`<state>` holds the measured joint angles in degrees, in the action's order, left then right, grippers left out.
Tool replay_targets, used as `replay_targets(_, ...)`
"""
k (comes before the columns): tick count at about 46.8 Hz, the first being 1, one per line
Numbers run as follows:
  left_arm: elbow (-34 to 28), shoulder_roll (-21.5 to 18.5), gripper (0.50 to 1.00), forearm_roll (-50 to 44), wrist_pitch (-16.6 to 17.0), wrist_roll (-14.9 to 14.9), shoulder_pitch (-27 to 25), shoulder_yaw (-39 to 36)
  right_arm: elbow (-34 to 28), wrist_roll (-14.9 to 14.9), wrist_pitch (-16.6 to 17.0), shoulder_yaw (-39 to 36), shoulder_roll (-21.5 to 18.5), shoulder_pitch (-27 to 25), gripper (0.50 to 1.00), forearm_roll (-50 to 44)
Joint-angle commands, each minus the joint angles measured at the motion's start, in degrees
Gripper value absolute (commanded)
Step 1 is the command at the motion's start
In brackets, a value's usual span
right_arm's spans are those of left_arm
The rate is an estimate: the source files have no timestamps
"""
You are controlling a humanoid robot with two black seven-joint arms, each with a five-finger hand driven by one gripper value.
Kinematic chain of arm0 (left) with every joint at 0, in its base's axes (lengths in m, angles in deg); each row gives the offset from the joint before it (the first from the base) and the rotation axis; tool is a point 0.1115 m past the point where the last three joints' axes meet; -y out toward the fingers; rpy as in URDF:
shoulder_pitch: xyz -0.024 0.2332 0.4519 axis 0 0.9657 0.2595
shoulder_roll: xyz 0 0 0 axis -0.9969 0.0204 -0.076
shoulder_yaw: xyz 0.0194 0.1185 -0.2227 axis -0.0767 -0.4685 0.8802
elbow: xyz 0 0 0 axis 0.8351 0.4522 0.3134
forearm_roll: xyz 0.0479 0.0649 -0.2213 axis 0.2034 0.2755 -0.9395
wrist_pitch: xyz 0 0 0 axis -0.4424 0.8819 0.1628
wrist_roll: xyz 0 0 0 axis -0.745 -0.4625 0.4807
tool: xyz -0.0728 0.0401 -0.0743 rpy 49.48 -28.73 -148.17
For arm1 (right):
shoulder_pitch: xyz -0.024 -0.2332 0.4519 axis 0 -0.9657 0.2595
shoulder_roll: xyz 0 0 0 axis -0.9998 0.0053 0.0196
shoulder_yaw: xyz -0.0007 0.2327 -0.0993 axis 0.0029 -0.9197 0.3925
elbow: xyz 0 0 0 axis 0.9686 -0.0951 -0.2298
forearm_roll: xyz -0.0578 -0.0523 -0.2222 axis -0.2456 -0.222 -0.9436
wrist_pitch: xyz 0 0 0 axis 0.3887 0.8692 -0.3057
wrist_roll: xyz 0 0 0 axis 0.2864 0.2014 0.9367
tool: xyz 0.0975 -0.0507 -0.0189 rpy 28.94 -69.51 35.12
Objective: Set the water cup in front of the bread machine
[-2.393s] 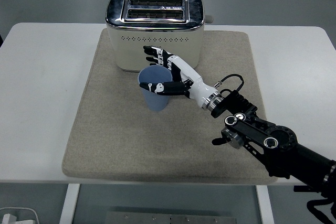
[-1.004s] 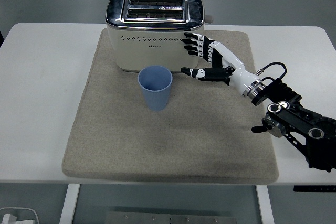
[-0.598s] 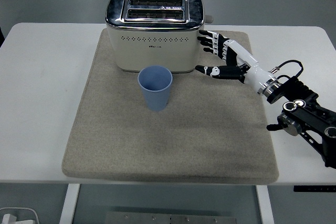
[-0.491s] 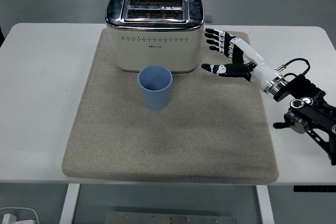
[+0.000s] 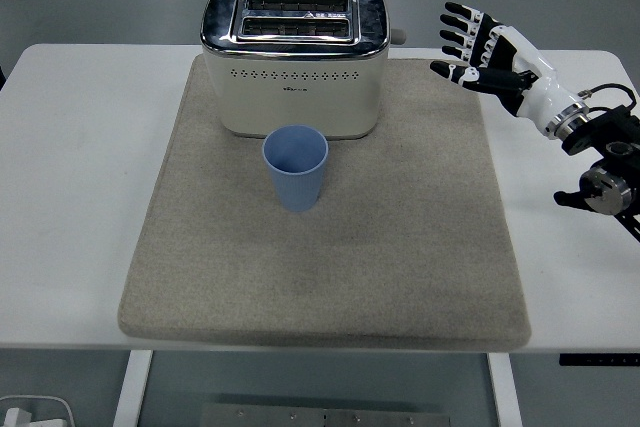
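Since the earlier frames, your right hand [image 5: 487, 50] has let go of the water cup [image 5: 295, 167] and drawn back up and to the right; it now hangs above the far right corner of the mat [image 5: 330, 277], well apart from the cup, fingers spread and holding nothing. Your left hand is out of view.

The blue water cup stands on the grey mat just in front of the bread machine [image 5: 295, 59], near the middle of its front face, close to it but seemingly not touching. By the look of it the placing is done, so the step in hand is the retreat: keep the arm high and keep moving it right over the white worktop [image 5: 75, 187], away from the bread machine's side, so nothing brushes the cup.

The cup is upright, its long axis vertical, open mouth facing up and base flat on the mat. No tilt shows.
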<state>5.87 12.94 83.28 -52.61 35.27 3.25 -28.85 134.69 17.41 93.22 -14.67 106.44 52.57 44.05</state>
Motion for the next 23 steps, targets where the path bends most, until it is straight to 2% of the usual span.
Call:
replay_targets(1,0.0,0.0,1.000,0.0,0.0,0.0,-0.1,0.1,-1.4,-5.8,1.2,-0.1,-0.2,1.5,0.930,4.7)
replay_targets(6,0.0,0.0,1.000,0.0,0.0,0.0,-0.1,0.0,-3.0,-12.5,1.4,-0.1,-0.6,4.0,0.930,10.6)
replay_targets(9,0.0,0.0,1.000,0.0,0.0,0.0,-0.1,0.0,-4.1,-15.2,1.3,-0.6,-1.0,5.0,0.930,12.6)
replay_targets(13,0.0,0.0,1.000,0.0,0.0,0.0,-0.1,0.0,-6.0,-17.5,1.3,-0.8,-1.2,6.9,0.930,14.3)
replay_targets(20,0.0,0.0,1.000,0.0,0.0,0.0,-0.1,0.0,-10.9,-19.4,1.4,-1.0,-3.2,8.8,0.930,17.5)
replay_targets(23,0.0,0.0,1.000,0.0,0.1,0.0,-0.1,0.0,-11.9,-21.4,1.4,-1.0,-3.4,9.3,0.930,19.5)
